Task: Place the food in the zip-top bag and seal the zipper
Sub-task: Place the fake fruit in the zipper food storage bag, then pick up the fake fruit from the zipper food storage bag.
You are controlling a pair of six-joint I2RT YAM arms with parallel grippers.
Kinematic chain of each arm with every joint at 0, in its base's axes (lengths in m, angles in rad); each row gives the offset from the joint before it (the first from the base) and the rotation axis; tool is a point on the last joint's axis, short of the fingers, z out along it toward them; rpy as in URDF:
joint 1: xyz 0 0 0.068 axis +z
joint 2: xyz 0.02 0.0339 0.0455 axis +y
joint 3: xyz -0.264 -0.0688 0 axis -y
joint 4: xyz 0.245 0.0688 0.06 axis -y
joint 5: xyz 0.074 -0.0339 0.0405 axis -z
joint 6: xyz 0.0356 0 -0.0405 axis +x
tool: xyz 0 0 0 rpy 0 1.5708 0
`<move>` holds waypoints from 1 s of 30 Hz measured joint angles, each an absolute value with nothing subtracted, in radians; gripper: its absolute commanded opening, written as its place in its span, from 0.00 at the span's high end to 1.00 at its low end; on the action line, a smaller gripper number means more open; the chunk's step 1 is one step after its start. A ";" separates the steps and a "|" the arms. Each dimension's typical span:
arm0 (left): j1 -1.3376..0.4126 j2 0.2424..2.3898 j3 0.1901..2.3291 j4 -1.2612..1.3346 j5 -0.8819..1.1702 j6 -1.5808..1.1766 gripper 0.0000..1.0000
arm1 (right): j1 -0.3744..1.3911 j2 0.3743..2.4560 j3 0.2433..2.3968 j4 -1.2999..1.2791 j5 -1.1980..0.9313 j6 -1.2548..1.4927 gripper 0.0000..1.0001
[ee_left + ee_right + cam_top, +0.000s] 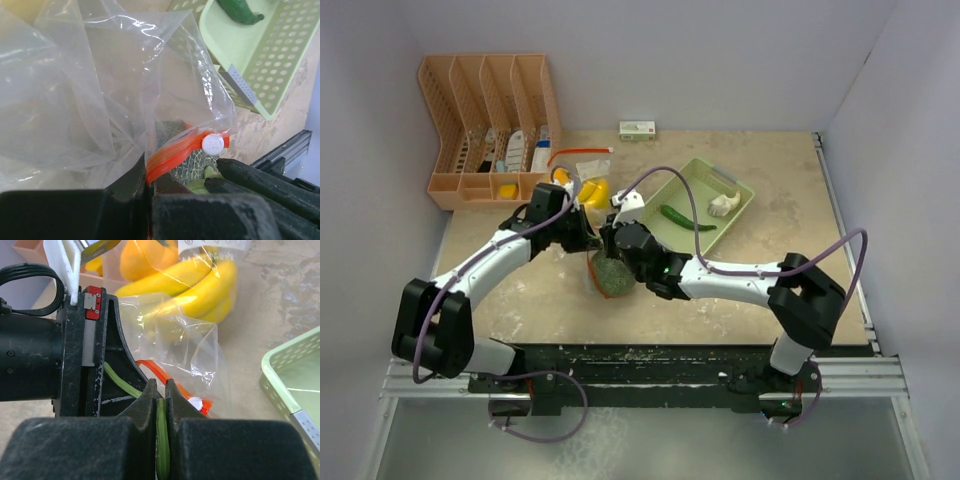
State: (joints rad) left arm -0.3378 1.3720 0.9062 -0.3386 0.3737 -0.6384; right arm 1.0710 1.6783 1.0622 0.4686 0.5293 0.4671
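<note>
Left gripper [149,182] is clenching on the orange zipper edge [170,152], holding the zip-top bag [100,90] open at the mouth. Bananas [200,280] appear to be lying outside it. Right gripper [161,407] is clamping a thin green strip, seemingly the stem of the melon [613,278], which is hanging at the opening. Judgement: the mouth is wanting widening first, and the melon should be going in clear of the slider [213,144]. Cucumber [686,217] and white piece [722,205] are lying in the basket [692,185].
</note>
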 measured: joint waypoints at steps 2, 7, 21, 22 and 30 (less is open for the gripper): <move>-0.350 1.394 0.906 -0.339 0.356 -0.635 1.00 | 1.071 1.691 1.062 0.458 0.532 0.461 1.00; -0.373 1.439 0.879 -0.306 0.340 -0.636 1.00 | 1.071 1.699 1.051 0.427 0.529 0.464 0.54; -0.402 1.465 0.839 -0.243 0.367 -0.643 1.00 | 1.079 1.435 0.895 0.347 0.441 0.461 0.12; -0.402 1.467 0.839 -0.240 0.367 -0.643 1.00 | 1.084 1.398 0.890 0.342 0.432 0.462 0.14; -0.402 1.470 0.843 -0.244 0.365 -0.642 1.00 | 1.095 1.204 0.748 0.288 0.417 0.490 0.15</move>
State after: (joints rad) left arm -0.4019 1.4704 0.8433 -0.2443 0.3649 -0.6422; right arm 1.0950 1.2041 0.7475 0.2882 0.4171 0.4896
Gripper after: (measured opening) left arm 0.003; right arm 0.842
